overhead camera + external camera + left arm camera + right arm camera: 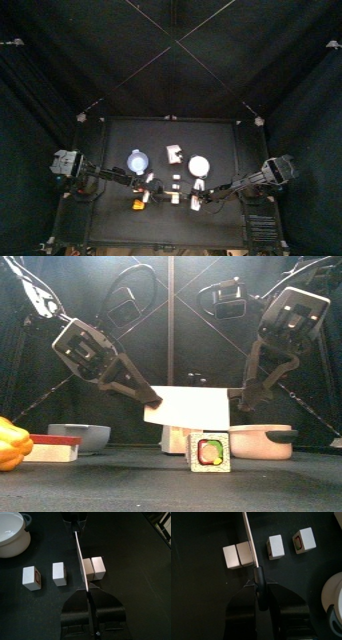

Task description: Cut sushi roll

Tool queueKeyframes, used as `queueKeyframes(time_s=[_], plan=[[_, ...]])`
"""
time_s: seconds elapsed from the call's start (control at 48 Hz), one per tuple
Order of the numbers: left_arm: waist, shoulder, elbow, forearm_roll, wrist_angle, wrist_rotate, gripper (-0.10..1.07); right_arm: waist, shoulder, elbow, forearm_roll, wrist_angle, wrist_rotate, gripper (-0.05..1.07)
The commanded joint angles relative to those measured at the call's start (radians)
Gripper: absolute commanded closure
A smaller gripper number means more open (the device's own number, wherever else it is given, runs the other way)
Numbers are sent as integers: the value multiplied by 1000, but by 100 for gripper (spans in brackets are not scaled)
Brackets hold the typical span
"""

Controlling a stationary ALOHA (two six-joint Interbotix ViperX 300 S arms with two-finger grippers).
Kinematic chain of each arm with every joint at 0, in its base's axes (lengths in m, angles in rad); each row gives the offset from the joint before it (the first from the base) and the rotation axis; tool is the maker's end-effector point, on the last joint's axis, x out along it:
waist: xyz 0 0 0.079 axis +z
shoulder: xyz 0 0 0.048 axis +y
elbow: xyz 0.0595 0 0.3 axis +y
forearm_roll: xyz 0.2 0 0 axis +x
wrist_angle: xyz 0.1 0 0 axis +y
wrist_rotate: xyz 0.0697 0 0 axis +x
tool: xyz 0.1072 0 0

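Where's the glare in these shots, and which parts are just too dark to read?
Top view: black curtains and table swallow the light, and the dishes stand out. Front view: the white blade glows flat against the dark. Left wrist view: glare on the white bowl; the sushi pieces cast barely any shadow.

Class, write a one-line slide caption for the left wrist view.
White blade held between two end effectors, just above the roll, two cut pieces beside it.
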State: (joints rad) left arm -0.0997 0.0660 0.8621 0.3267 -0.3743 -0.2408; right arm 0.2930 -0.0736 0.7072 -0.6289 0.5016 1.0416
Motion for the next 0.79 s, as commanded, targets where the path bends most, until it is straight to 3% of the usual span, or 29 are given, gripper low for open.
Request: queueKeyframes(time_s=[0.0, 0.25, 0.771], plan=[[-32, -15, 17, 3, 8, 2, 75, 18, -34, -5, -6, 26, -2, 67], [-61, 17, 5, 3, 8, 2, 75, 66, -17, -9, -15, 12, 14, 67], [-87, 54, -3, -26, 8, 2, 75, 66, 18, -12, 20, 6, 14, 67]])
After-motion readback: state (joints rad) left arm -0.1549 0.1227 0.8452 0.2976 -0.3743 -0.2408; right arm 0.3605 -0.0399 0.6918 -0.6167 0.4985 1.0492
